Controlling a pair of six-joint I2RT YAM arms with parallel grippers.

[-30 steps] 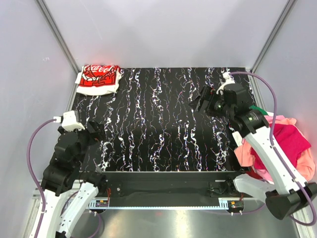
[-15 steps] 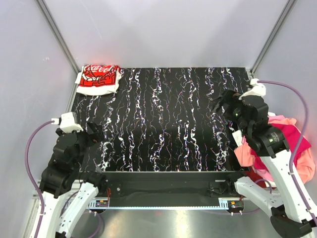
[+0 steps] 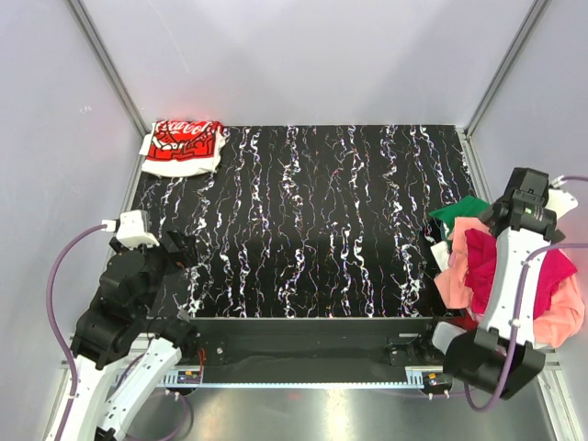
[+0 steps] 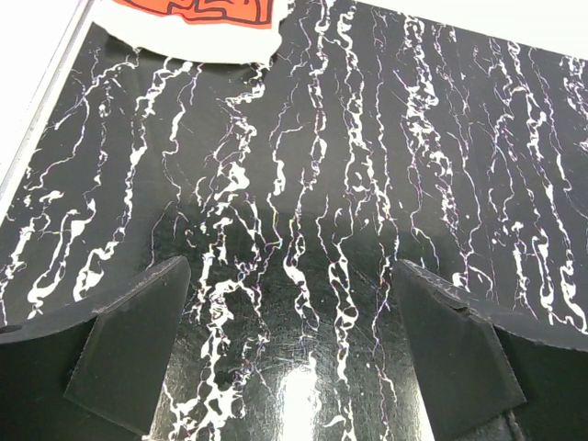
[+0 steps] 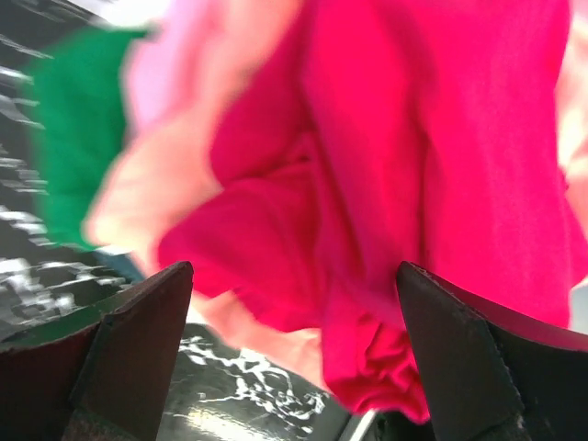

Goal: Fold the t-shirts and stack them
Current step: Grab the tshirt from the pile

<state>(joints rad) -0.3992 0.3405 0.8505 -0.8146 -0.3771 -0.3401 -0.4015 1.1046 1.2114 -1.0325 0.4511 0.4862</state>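
our right gripper, jaws spread wide and empty, hangs over the crimson shirt, heaped with a green shirt and a salmon shirt at the right edge of the table. it has swung there from over the table. our left gripper, also spread, faces bare tabletop. only the top view shows the white printed shirt whole, at the far left corner.

— Is anything showing letters?
— Only the white t-shirt lying in the far left corner. Its red print is carrying white script, seemingly reading "Coca-Cola", though it is coming out too small for certainty.
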